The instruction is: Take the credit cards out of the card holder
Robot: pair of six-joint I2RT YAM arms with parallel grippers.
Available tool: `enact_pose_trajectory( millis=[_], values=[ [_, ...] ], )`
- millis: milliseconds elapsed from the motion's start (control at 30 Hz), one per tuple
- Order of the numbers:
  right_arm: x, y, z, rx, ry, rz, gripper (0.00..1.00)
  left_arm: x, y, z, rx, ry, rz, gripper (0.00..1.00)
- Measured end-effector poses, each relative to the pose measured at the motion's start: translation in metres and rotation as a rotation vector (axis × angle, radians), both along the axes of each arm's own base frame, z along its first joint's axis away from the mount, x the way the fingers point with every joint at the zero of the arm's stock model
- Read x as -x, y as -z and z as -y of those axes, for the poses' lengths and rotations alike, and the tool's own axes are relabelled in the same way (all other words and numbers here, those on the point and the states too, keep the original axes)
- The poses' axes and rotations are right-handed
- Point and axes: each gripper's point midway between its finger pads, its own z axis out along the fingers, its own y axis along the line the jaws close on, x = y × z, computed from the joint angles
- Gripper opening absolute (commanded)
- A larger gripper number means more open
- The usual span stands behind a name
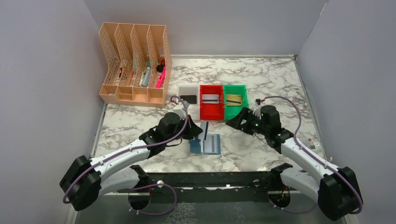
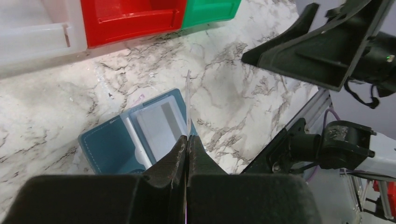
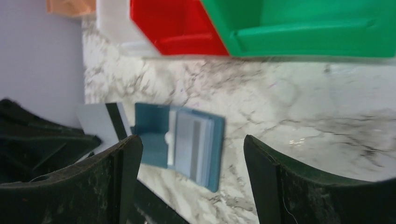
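The left hand is closed on a thin grey card. It pinches the card by one long side so that it stands on edge, lifted clear of the wallet. Seen from above, the card's long side runs from the near edge of the desk toward the far edge, and it hangs just above the wallet's far side. The wallet lies open and flat around the middle of the desk, closer to the near edge. A second grey card with a dark stripe sits in the clear pocket of its right half, its long side running the same way.

The right hand is open and holds nothing. It hovers just beside the wallet on the right-edge side, so the wallet lies between the two hands.

Beyond the wallet, toward the far edge, a white bin, a red bin and a green bin stand side by side. The red bin holds a silver card. These bins lie straight ahead of the left hand, so dropping the held card probably needs only a short carry forward. For the pocketed card, the right hand looks better placed, being free and on that half's side.
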Motion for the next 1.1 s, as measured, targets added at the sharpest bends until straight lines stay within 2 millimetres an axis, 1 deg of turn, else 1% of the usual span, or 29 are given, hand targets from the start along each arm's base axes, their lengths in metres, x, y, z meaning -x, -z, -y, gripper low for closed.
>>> enact_pose_trajectory(
  millis=[67, 167, 333, 500, 567, 667, 767, 933, 1100],
  values=[
    [0.011, 0.004, -0.016, -0.077, -0.091, -0.027, 0.84, -0.001, -0.004, 0.003, 0.02, 0.017, 0.005, 0.0],
    [0.023, -0.001, -0.032, -0.161, -0.191, -0.036, 0.84, -0.003, -0.011, 0.006, 0.064, 0.036, 0.013, 0.0],
    [0.034, -0.015, -0.048, -0.256, -0.305, -0.007, 0.8, -0.005, -0.015, 0.011, 0.131, 0.069, 0.007, 0.0],
    [0.049, -0.013, -0.057, -0.337, -0.391, -0.02, 0.71, -0.002, -0.022, 0.017, 0.176, 0.101, 0.01, 0.0],
    [0.051, -0.014, -0.061, -0.367, -0.422, -0.03, 0.67, -0.001, -0.024, 0.018, 0.197, 0.106, 0.014, 0.0],
    [0.052, -0.015, -0.066, -0.402, -0.462, -0.037, 0.62, 0.002, -0.021, 0.018, 0.215, 0.109, 0.001, 0.0],
    [0.054, -0.017, -0.071, -0.431, -0.492, -0.043, 0.6, 0.003, -0.022, 0.019, 0.233, 0.11, -0.007, 0.0],
    [0.056, -0.025, -0.078, -0.466, -0.533, -0.02, 0.55, 0.004, -0.03, 0.022, 0.28, 0.115, -0.006, 0.0],
    [0.056, -0.026, -0.083, -0.492, -0.551, -0.027, 0.5, 0.007, -0.035, 0.024, 0.318, 0.124, -0.021, 0.0]
  ],
)
